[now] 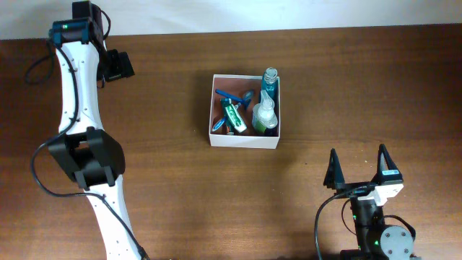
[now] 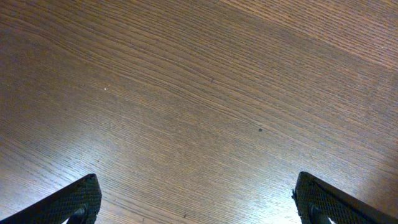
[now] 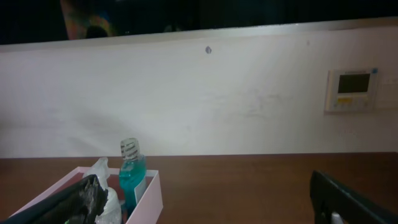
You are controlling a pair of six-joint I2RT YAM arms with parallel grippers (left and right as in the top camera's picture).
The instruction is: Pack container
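Right claw gapes wide and holds nothing, at four o'clock from the container, which sits mid-surface. Left claw, at ten o'clock from it, is likewise spread wide and empty.

White arm, black fingers, black cables.

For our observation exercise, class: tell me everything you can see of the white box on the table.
The container is a square, shallow box of what looks like white cardboard, thin-walled and pinkish-brown inside. It sits open-topped and flat on the wooden table, with nothing gripping it. Inside are a blue bottle, a pale spray bottle and a green tube.
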